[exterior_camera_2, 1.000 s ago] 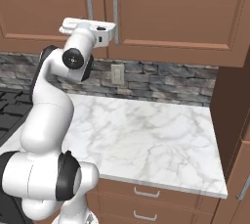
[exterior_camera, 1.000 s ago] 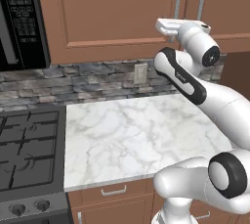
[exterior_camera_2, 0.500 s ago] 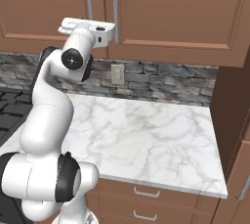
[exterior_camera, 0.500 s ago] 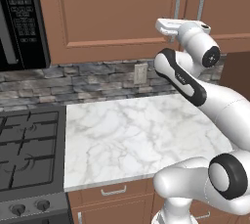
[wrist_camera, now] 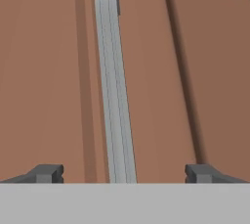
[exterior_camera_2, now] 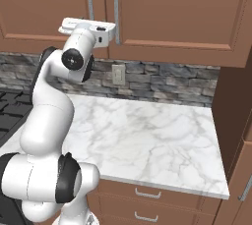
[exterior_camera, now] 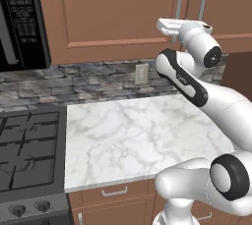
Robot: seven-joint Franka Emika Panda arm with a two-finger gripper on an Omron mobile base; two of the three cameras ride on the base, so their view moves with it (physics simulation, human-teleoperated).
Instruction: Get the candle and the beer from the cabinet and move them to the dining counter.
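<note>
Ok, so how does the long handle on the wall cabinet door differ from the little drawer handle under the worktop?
The cabinet handle is a long upright bar; the drawer handle is a short pull lying level. The cabinet handle sits high above the worktop; the drawer handle sits just below its front edge. Both are silver.

White marble table (exterior_camera: 142, 135) is bare, with a grey stone backsplash (exterior_camera: 93, 81) along its back edge; a beige wall outlet (exterior_camera: 141, 73) sits in that backsplash; black gas stove (exterior_camera: 27, 150) butts up against the table's left edge; black microwave (exterior_camera: 19, 20) hangs above the stove; brown drawers (exterior_camera_2: 147, 202) with small silver handles run under the front edge.
</note>
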